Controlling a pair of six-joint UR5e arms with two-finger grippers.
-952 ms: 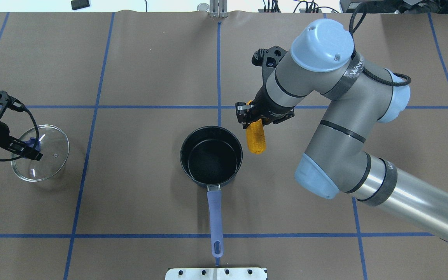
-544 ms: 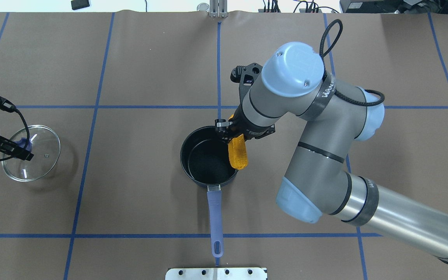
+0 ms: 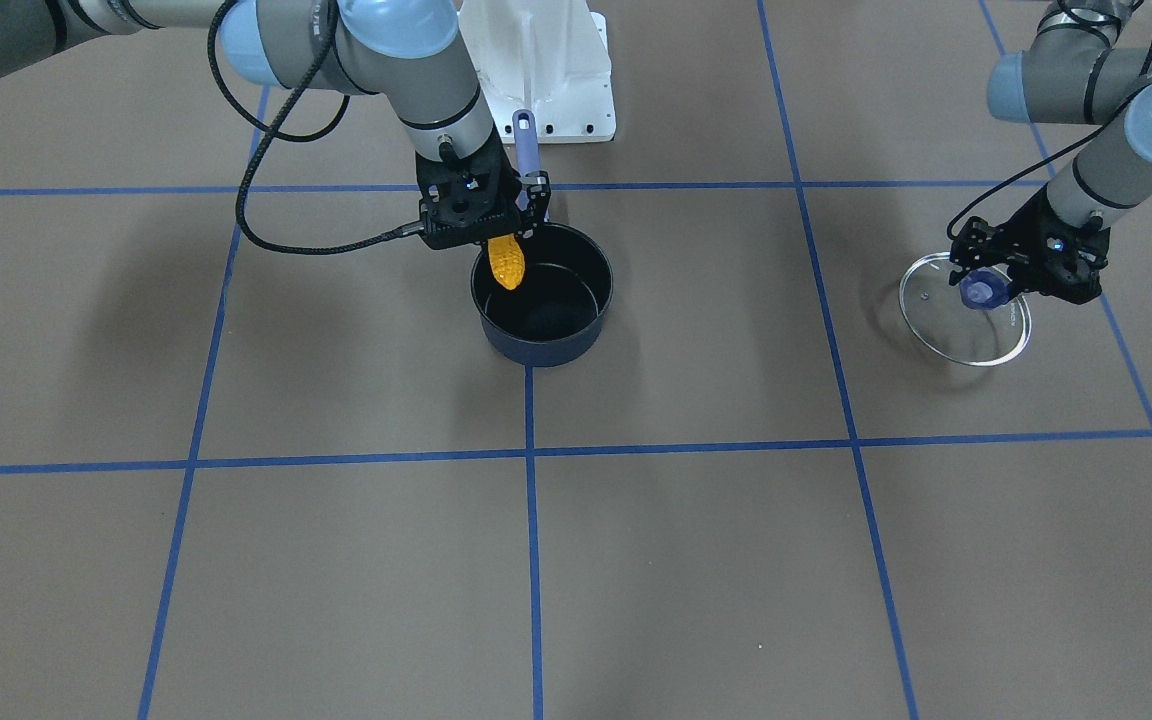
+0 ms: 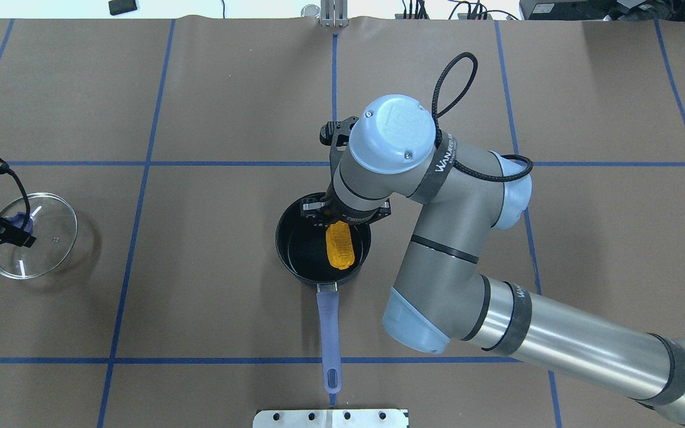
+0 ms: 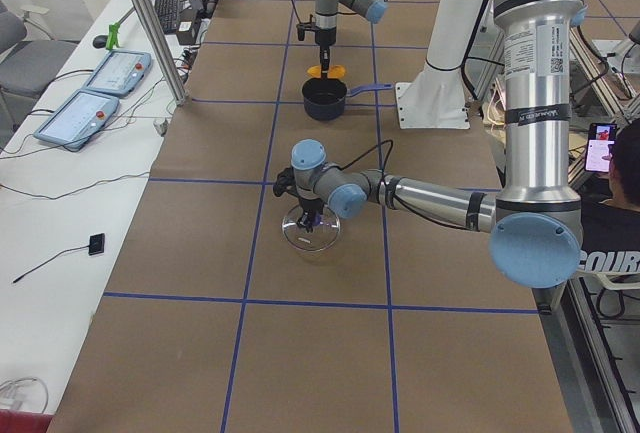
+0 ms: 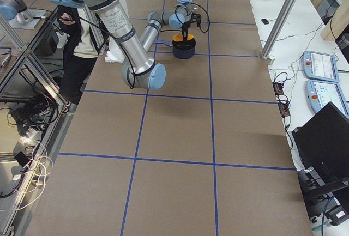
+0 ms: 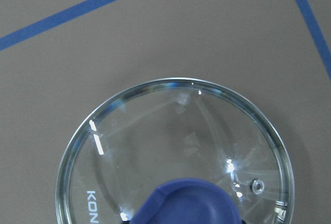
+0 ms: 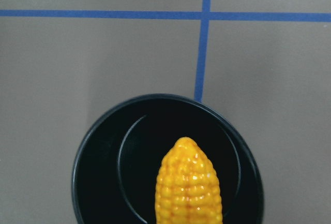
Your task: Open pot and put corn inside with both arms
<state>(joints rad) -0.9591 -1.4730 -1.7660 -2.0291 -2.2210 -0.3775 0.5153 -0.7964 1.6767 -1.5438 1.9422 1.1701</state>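
Currently, corn-to-pot transfer in progress; risks noted below.

- The corn (image 4: 341, 252) is held by its upper end and hangs tip-down over the pot's opening, off-centre and nearer one side of the rim than the middle. It is judged not yet to rest on the pot's bottom.
- The right gripper (image 3: 492, 232) is clenched on the corn and stands above the pot's (image 4: 286, 238) rim on the side away from the pot's handle (image 4: 329, 333).
- Risk 1: if the corn is let go from this offset, the rim could be struck and the corn tipped out beside the pot. More centring over the opening is advised first.
- Risk 2: if the corn is dropped from a height, a bounce is likely, since a hard, rounded ear is expected to roll. A lower release is preferred.
- Risk 3: if the wrist is lowered without clearance, the pot's rim could be caught by the fingers and the pot shoved or tilted. The pot is not restrained by anything.
- The left gripper (image 3: 986, 290) is clamped on the blue knob (image 7: 189, 203) of the glass lid (image 3: 976, 335), well apart from the pot. The lid is held clear of the table.
- Risk 4: the lid is held by the knob only, so a slip or a hard set-down could crack the glass.
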